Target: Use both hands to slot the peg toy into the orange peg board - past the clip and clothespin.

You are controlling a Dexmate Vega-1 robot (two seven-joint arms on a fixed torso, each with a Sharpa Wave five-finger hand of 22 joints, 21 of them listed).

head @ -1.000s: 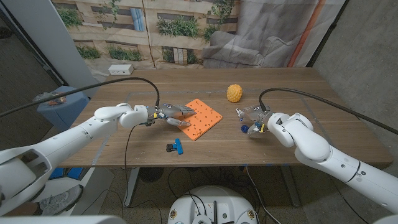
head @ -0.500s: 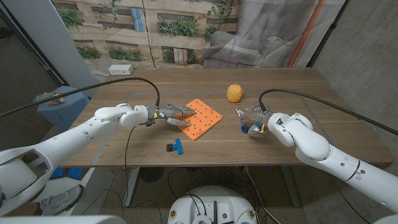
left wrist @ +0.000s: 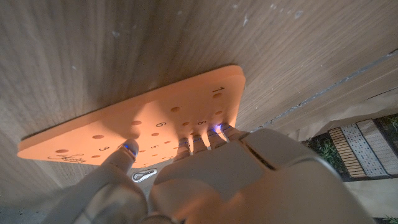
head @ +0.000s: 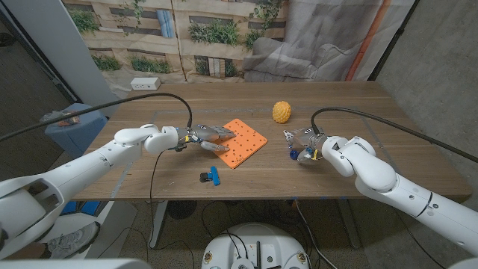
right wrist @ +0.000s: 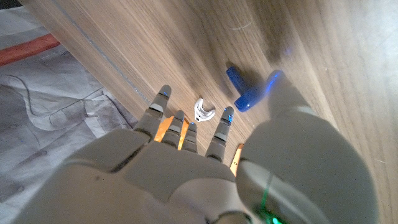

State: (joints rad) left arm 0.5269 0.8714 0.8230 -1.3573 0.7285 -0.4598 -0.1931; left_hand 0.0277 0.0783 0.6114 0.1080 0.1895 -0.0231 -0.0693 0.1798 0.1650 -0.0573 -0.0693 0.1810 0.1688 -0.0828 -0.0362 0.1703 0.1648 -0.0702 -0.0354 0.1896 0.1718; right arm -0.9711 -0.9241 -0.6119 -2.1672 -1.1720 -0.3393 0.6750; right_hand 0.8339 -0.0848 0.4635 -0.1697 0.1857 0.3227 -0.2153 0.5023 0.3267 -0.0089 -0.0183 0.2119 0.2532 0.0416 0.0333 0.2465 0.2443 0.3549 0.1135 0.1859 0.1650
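The orange peg board (head: 245, 142) lies at the table's middle, and its holes and numbers show in the left wrist view (left wrist: 143, 118). My left hand (head: 206, 137) rests its fingertips (left wrist: 199, 142) on the board's near-left edge, holding nothing. The blue T-shaped peg toy (head: 295, 154) lies on the wood right of the board. My right hand (head: 306, 143) hovers over it with fingers spread. In the right wrist view its thumb tip sits right beside the peg toy (right wrist: 244, 91); I cannot tell if they touch.
A blue and black clip (head: 210, 176) lies near the front edge, below the board. A small white piece (right wrist: 203, 110) lies past the right hand's fingertips. A yellow bumpy ball (head: 281, 111) sits behind the board. Bare wood lies to the far left and far right.
The right hand has shifted very slightly over the blue peg toy. The left hand and the board have stayed put.
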